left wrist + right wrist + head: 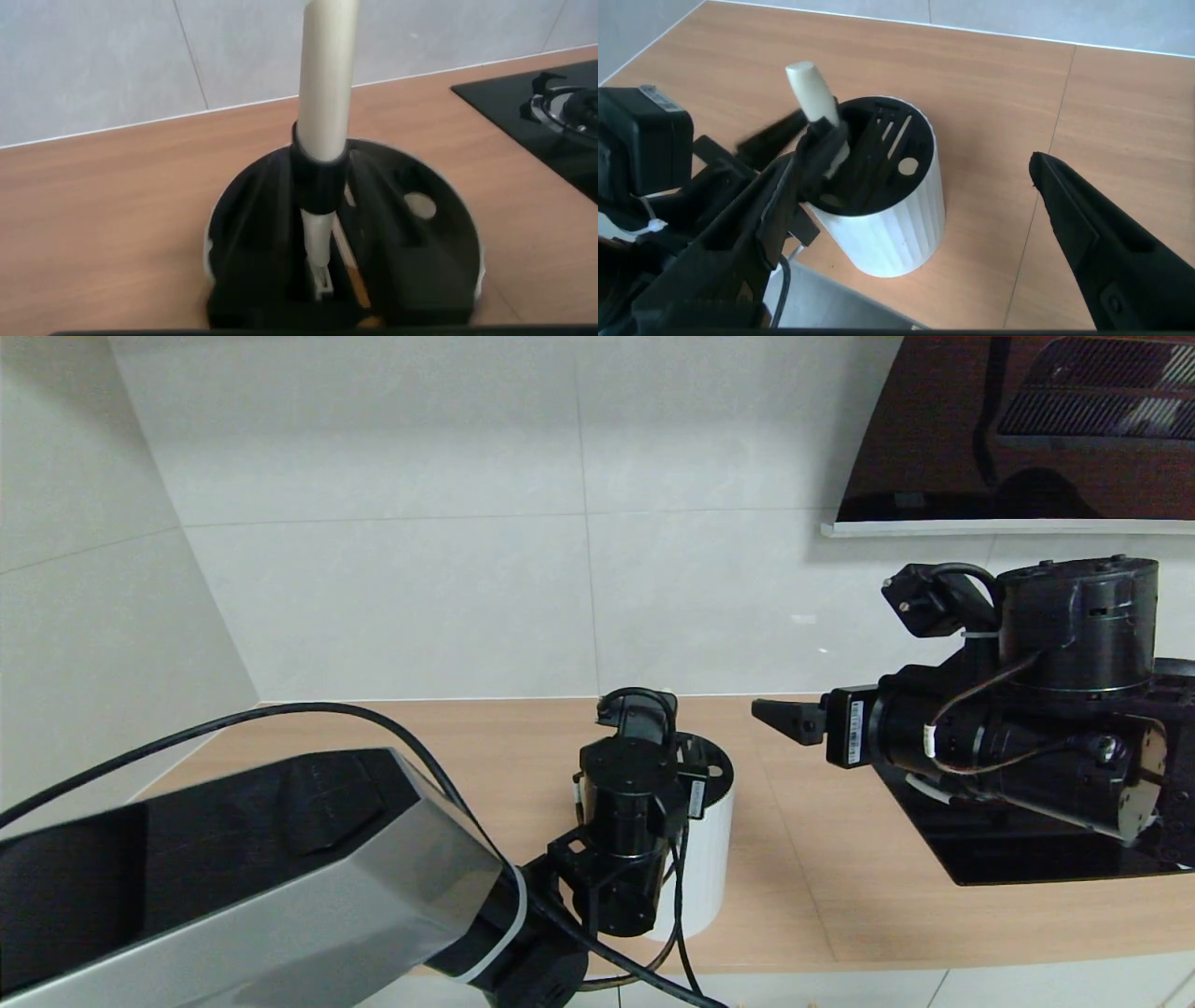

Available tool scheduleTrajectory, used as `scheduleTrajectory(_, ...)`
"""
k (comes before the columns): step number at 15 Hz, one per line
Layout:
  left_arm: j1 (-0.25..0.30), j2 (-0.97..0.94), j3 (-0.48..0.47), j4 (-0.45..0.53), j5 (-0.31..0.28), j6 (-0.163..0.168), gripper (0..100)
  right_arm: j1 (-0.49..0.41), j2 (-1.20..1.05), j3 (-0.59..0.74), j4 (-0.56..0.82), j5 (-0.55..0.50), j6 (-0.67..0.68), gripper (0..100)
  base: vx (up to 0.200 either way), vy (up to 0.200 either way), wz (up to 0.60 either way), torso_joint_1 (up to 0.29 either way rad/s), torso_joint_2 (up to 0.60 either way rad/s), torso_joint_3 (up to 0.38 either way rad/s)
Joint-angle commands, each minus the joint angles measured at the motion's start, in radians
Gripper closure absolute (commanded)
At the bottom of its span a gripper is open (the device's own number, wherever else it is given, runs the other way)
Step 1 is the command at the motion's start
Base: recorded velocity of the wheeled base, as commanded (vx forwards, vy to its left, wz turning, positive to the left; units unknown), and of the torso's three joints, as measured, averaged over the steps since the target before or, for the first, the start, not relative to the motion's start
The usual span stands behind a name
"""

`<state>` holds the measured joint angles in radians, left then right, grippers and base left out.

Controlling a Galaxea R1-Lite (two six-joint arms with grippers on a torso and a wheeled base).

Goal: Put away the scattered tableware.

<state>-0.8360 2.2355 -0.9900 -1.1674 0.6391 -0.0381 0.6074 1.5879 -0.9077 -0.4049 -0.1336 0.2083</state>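
The left gripper (820,147) is letting go of the cream-handled tool (327,84). Right under it stands the white holder (896,233) on the wooden counter (822,896), with the tool's low end in a slot. The right gripper (773,715) hangs well apart from the holder, by the black stove (1008,859); it is wide open

Black right arm (1036,728) and silver-shelled left arm (308,887) trail black cables (280,712).
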Motion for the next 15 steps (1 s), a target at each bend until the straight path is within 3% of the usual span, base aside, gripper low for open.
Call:
scheduleTrajectory(1, 0.0, -0.004, -0.001, 0.0, 0.001, 0.0, 0, 0.0, 0.001, 0.001, 0.0, 0.0, 0.0, 0, 0.0, 0.0, 0.0, 0.0, 0.0, 0.0)
scheduleTrajectory(7, 0.0, -0.033, 0.007, -0.006, 0.005, 0.0, 0, 0.0, 0.003, 0.001, 0.0, 0.0, -0.01, 0, 0.0, 0.0, 0.0, 0.0, 0.0, 0.0)
scheduleTrajectory(9, 0.008, -0.119, 0.068, -0.005, -0.003, 0.003, 0, 0.0, -0.003, 0.001, -0.003, 0.0, -0.01, 0, 0.0, 0.0, 0.0, 0.0, 0.0, 0.0)
scheduleTrajectory(12, 0.046, -0.284, 0.143, -0.003, -0.082, 0.004, 0, -0.002, -0.017, 0.0, -0.003, -0.001, -0.01, 0, 0.0, 0.0, 0.0, 0.0, 0.0, 0.0)
scheduleTrajectory(15, 0.13, -0.499, 0.217, -0.003, -0.18, -0.003, 0, -0.006, -0.082, 0.013, -0.002, -0.003, -0.044, 0, 0.0, 0.0, 0.0, 0.0, 0.0, 0.0)
